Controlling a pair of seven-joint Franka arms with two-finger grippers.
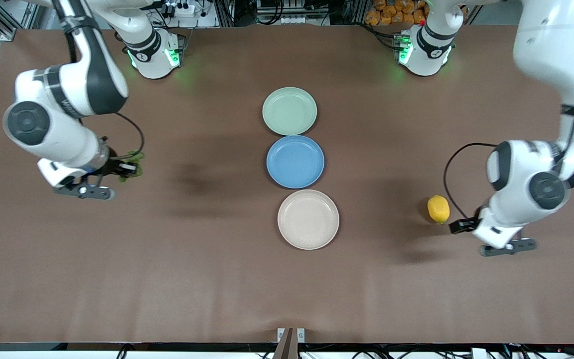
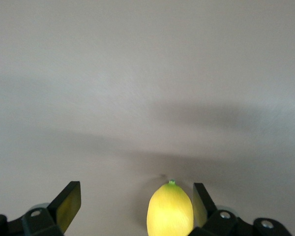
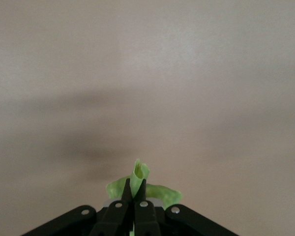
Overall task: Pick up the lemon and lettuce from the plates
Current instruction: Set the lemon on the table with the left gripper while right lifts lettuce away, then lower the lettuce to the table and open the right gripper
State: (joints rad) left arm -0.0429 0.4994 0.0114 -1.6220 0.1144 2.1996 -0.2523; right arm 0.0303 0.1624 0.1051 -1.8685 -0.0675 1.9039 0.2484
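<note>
The lemon (image 1: 438,209) lies on the surface toward the left arm's end, well apart from the beige plate (image 1: 308,219); its long axis points roughly twelve to six in the front view; the left gripper (image 2: 137,204), spread, hovers above it; the right gripper (image 3: 136,189) pinches the lettuce (image 1: 134,164) over the right arm's end.

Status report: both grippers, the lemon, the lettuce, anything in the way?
Left gripper open, lemon on table below it. Right gripper shut on lettuce, toward the right arm's end. Green plate, beige plate hold nothing. No obstruction seen.
</note>
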